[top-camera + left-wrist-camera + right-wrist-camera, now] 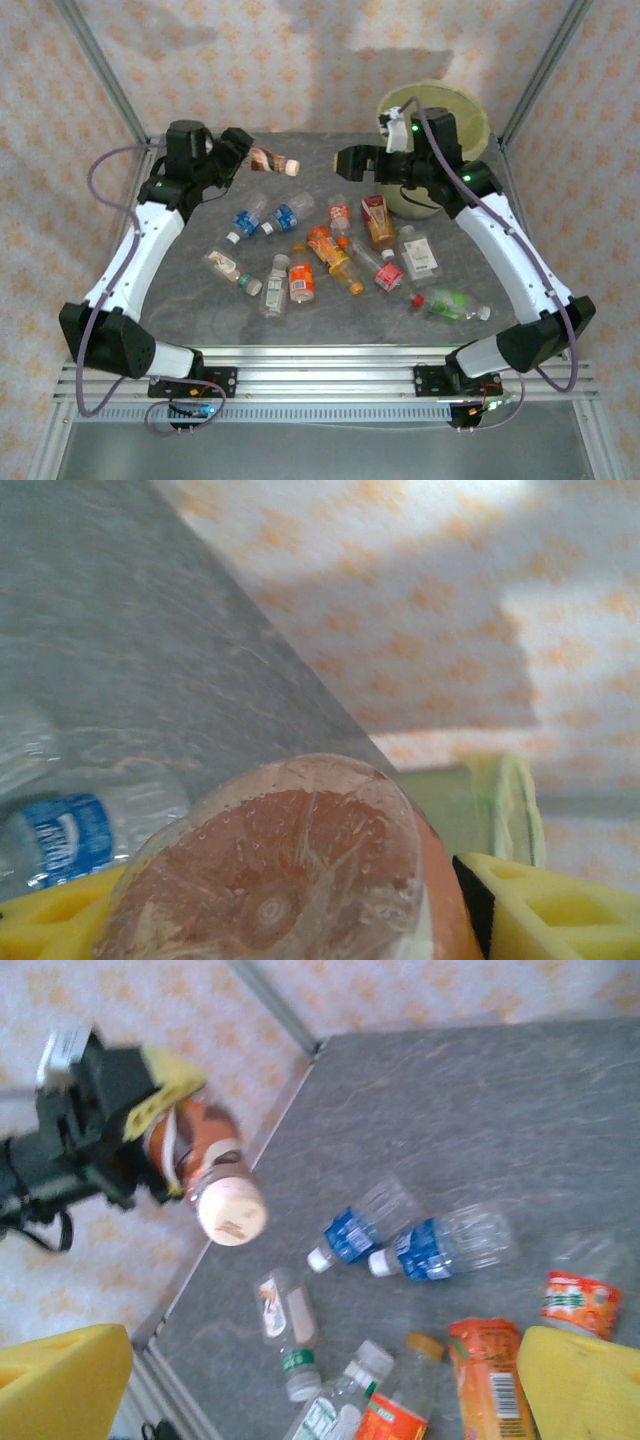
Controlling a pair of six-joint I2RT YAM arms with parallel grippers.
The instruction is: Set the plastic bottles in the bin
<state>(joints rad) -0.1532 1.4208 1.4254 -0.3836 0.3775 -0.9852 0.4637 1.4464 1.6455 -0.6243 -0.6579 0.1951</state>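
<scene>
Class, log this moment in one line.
left end effector: shut on orange-brown bottle | right end effector: open, near bin | other bottles: on table

We grip an orange-brown bottle (275, 880), base toward us, between yellow fingers (550, 910). A blue-labelled bottle (65, 838) lies on the grey table (130, 660); the bin (490, 800) stands beyond.

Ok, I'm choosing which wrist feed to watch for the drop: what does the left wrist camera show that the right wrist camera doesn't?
Left wrist, not right: the pale yellow-green plastic bin with its yellowish liner, beyond the base of the held clear plastic bottle with a brown-orange label.
Right wrist, not left: the left gripper from outside, shut on that bottle; an orange-labelled plastic bottle with a barcode; the open right gripper.
Both: that held bottle, and a blue-labelled clear plastic bottle lying on the grey table.
</scene>
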